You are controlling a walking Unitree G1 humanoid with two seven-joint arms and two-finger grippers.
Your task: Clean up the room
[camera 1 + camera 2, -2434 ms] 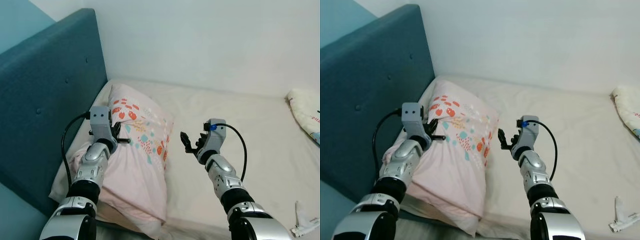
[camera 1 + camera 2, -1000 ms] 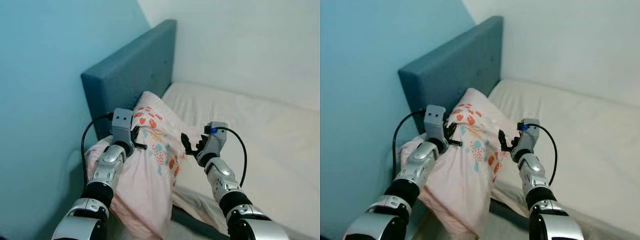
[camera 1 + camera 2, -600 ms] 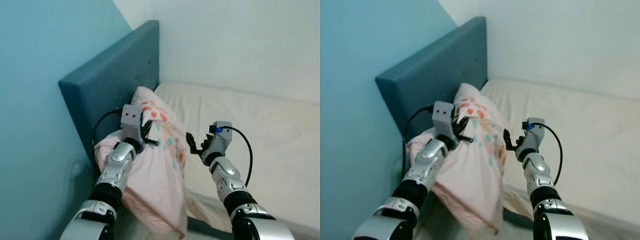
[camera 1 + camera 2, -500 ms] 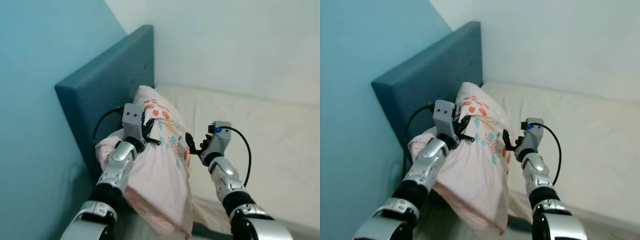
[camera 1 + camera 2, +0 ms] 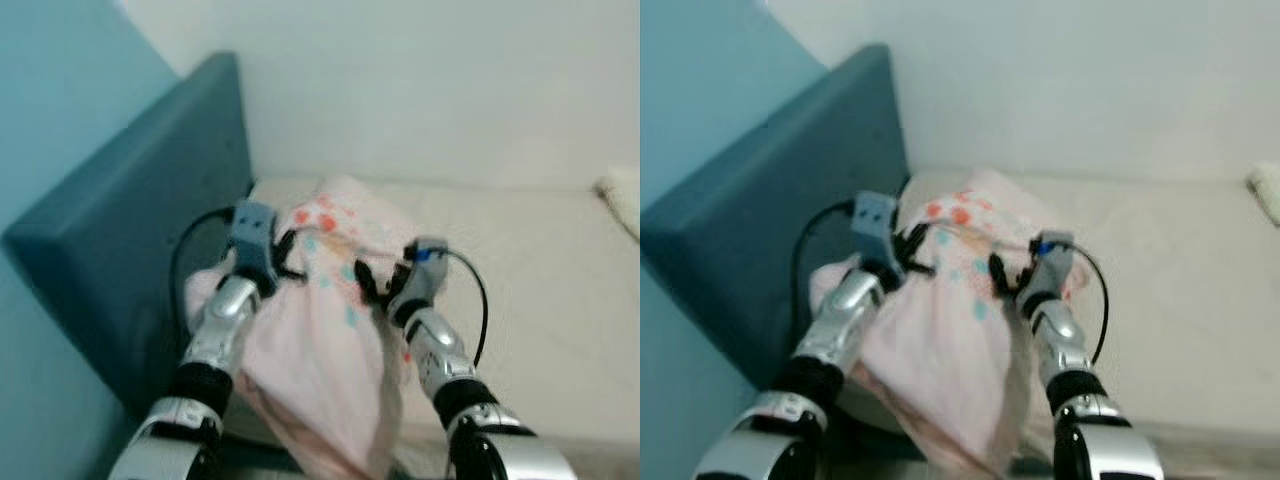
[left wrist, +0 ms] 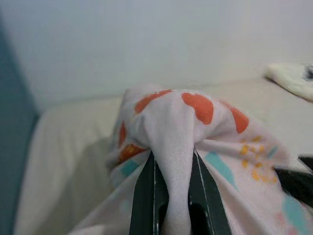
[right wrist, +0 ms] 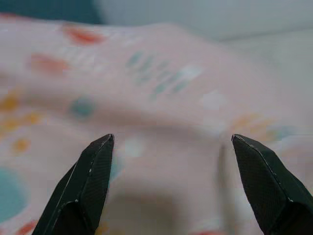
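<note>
The left gripper's (image 6: 171,196) two black fingers (image 6: 144,196) were clamped on a bunched fold of the pink pillow (image 5: 320,340), the cloth squeezed up between them. The right gripper (image 7: 178,186) had its fingers (image 7: 90,181) spread wide apart, the patterned pillow just before them; whether they touched it could not be told. The pillow hung raised between the two arms at the head of the bed (image 5: 540,300), its lower end drooping toward the near edge. The blue headboard (image 5: 130,230) stood just beside it on the left. A pale bundle (image 5: 622,195) lay well apart at the bed's far right. The head views were blurred.
</note>
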